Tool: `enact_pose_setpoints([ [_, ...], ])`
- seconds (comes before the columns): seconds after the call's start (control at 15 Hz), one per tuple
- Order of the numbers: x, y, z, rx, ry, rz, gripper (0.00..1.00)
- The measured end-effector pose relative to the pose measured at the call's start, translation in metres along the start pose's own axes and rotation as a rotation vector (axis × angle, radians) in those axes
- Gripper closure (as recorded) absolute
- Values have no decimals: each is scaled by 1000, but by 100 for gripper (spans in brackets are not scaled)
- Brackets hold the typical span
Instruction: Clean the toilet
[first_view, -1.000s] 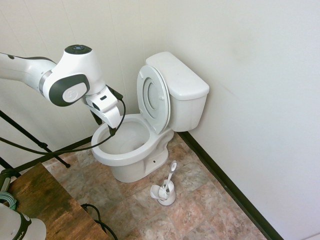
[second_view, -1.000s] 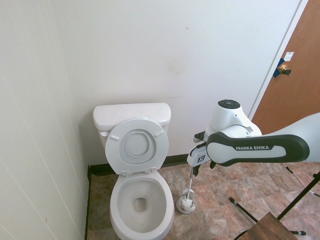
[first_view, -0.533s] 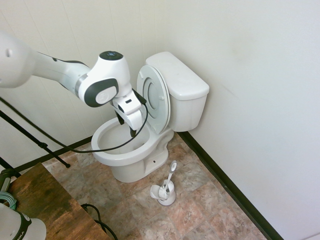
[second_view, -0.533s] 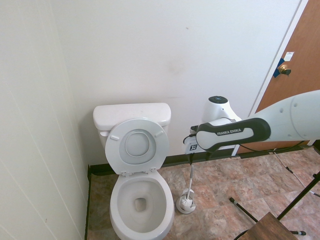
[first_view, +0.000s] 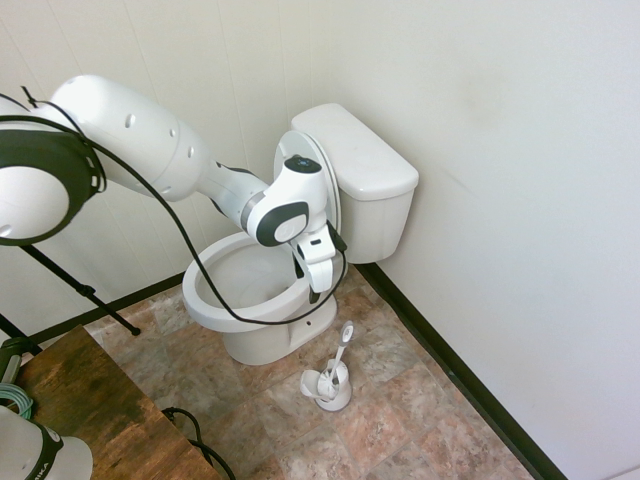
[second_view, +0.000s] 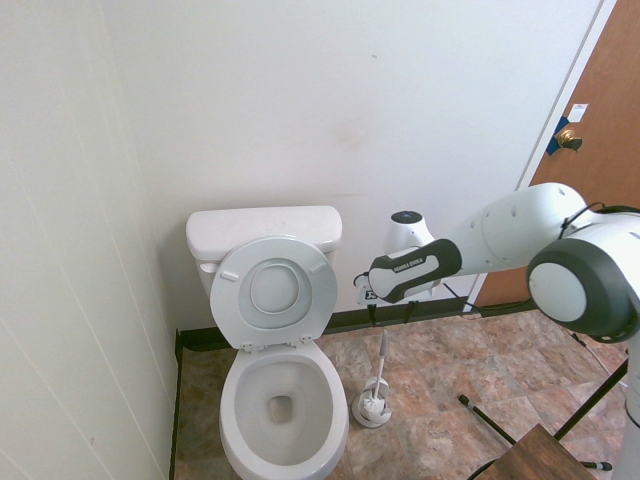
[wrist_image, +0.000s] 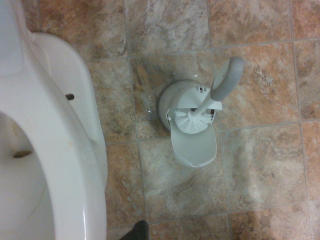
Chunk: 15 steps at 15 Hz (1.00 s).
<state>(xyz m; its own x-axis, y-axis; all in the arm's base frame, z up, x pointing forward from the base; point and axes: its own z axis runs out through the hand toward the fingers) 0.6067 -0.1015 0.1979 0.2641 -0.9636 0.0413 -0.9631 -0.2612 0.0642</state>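
While above brush (first_view: 340, 350), tool (first_view: 314, 293) open, empty.

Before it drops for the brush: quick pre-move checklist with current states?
1. Toilet brush standing in its holder, handle sticking up free: ok.
2. Gripper lined up over the brush: not ok, in the first exterior view it hangs above the handle and to one side, next to the toilet bowl rim.
3. Fingers open and empty: ok, nothing is between them.
4. Seat and lid up, bowl open: ok.
5. Floor around the holder free of other things: ok in the wrist view.
6. Cable looping from the wrist across the bowl rim, could snag on the way down: cannot tell.
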Motion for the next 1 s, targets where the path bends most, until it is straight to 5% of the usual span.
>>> enact_pose_setpoints([
  [1.0, 57, -54, 141, -84, -20, 241, 0],
])
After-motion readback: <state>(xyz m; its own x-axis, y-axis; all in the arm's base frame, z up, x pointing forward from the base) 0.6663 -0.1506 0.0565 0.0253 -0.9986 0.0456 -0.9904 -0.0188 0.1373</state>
